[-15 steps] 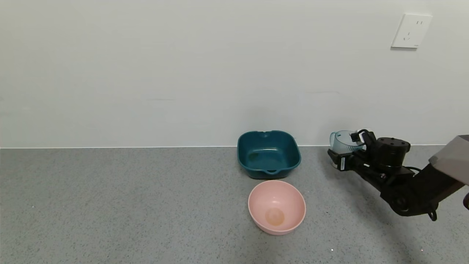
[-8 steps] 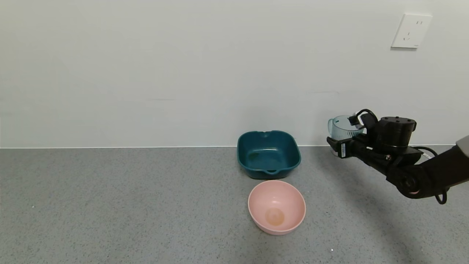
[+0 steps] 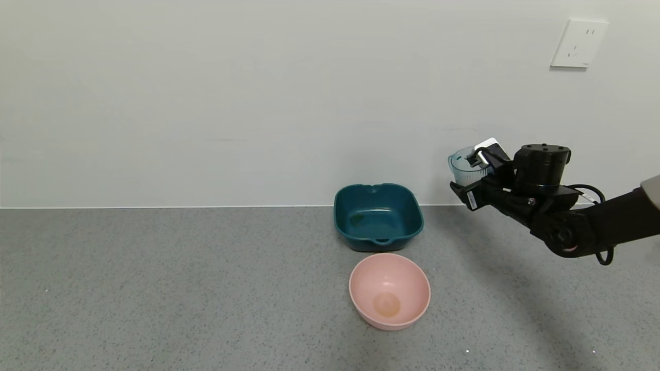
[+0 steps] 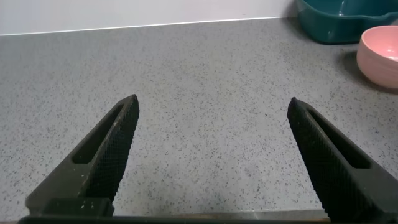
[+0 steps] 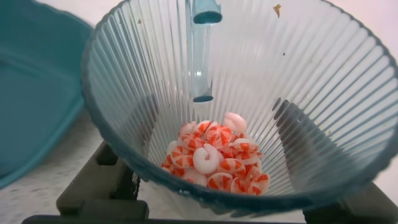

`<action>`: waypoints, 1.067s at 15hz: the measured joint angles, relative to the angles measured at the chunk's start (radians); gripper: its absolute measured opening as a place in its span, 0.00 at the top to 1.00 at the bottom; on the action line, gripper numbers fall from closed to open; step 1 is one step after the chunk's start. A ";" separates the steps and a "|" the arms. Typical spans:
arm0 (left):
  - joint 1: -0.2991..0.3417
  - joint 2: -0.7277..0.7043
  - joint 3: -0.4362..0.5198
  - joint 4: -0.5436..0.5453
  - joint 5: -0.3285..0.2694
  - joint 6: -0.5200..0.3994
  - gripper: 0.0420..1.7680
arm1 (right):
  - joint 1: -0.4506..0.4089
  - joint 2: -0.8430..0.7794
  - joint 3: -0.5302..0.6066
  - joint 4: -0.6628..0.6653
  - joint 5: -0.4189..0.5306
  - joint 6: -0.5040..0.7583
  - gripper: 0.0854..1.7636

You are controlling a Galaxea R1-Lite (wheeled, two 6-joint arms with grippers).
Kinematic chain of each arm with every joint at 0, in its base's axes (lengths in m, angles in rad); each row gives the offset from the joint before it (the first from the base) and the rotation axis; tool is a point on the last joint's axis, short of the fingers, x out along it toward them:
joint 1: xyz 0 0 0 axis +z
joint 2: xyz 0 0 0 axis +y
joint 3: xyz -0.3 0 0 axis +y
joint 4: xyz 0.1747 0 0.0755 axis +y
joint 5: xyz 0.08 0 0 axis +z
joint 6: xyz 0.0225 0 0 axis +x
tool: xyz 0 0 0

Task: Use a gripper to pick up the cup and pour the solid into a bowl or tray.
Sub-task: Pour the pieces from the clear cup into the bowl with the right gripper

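The right tool is gripping the small ribbed translucent blue-green plastic cup of orange-and-white round pieces above the tabletop, with the dark teal rounded-square dish lying lower, toward the robot's left.

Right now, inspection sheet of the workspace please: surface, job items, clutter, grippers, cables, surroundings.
Surface: grey speckled counter, no spills seen.
Cup: translucent blue-green ribbed cup held in the air, right of the teal dish, roughly upright.
Solid: orange-red and white pieces all at the cup's bottom; none poured.
Teal dish: teal dish by the wall, empty.
Clutter: pink bowl just in front of the dish, empty.
Grippers: right gripper shut on the cup; left gripper open above bare counter, idle.
Cables: black cable loop at the right wrist, not snagged.
Surroundings: white wall, wall socket at upper right.
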 joint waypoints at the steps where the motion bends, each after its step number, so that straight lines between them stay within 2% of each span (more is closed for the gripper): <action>1: 0.000 0.000 0.000 0.000 0.000 0.000 0.03 | 0.001 0.010 -0.015 -0.002 -0.043 -0.040 0.23; 6: 0.000 0.000 0.000 0.000 0.000 0.000 0.03 | 0.041 0.053 -0.075 0.022 -0.107 -0.182 0.23; 9: 0.000 0.000 0.000 0.000 0.000 0.000 0.03 | 0.097 0.068 -0.121 0.109 -0.169 -0.220 0.23; 16: 0.000 0.000 0.000 0.000 0.000 0.000 0.03 | 0.198 0.137 -0.395 0.365 -0.329 -0.311 0.23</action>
